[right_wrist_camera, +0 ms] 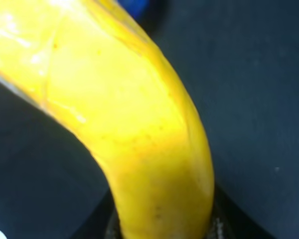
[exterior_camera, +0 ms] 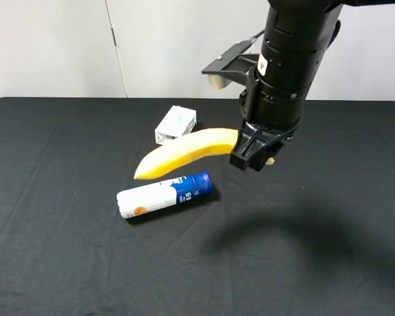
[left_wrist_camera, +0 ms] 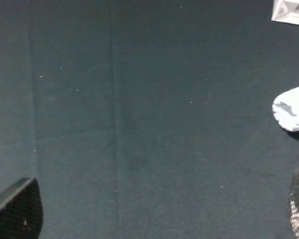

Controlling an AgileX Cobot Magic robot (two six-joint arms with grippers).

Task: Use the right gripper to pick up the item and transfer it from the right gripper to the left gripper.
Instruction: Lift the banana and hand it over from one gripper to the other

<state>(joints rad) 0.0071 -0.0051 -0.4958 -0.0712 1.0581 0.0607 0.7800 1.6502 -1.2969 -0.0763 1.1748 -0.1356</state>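
The yellow banana [exterior_camera: 184, 153] is held by one end in my right gripper [exterior_camera: 253, 153], which is shut on it. It hangs roughly level above the black table, its free end pointing left over the tube. In the right wrist view the banana [right_wrist_camera: 139, 124] fills the picture and runs down into the jaws. My left gripper [left_wrist_camera: 158, 211] is out of the exterior high view. Its wrist view shows two dark fingertips [left_wrist_camera: 17, 211] far apart, open and empty, over bare black cloth.
A white-and-blue tube [exterior_camera: 164, 195] lies on the black table [exterior_camera: 52, 230] under the banana's tip; its white end also shows in the left wrist view [left_wrist_camera: 294, 112]. A small white carton [exterior_camera: 176, 123] stands behind the banana, and it shows in the left wrist view too [left_wrist_camera: 291, 12].
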